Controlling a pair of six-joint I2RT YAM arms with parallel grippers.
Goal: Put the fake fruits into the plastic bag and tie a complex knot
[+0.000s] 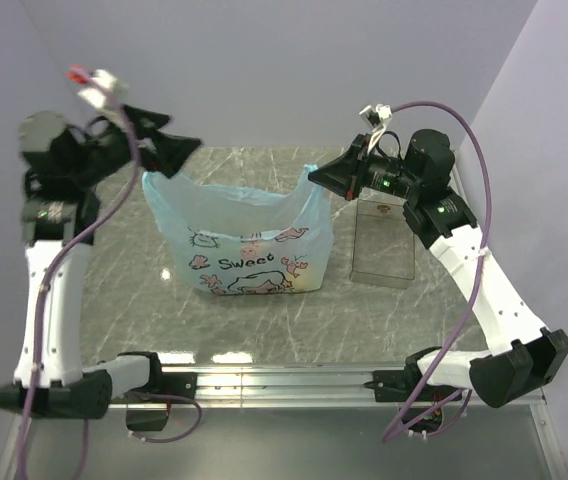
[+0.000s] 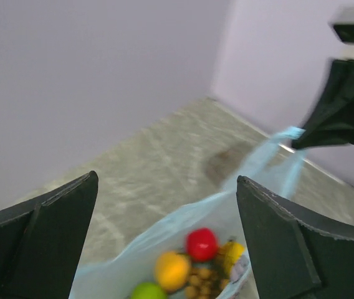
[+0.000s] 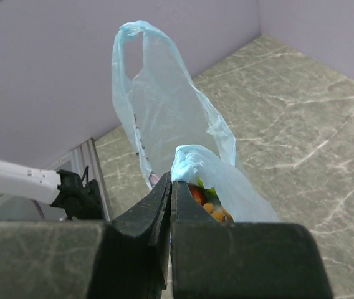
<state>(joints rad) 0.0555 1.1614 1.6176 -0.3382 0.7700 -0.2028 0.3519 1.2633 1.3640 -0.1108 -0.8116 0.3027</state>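
At the centre of the top view, the plastic bag stands on the marble table with the fake fruits inside. The right gripper is clamped on its right handle. The left gripper gapes wide and empty by the other handle.

Left gripper stood wide open, plastic bag gaped just below between its fingers, red fruit, yellow-orange fruit, green apple, brown balls inside.
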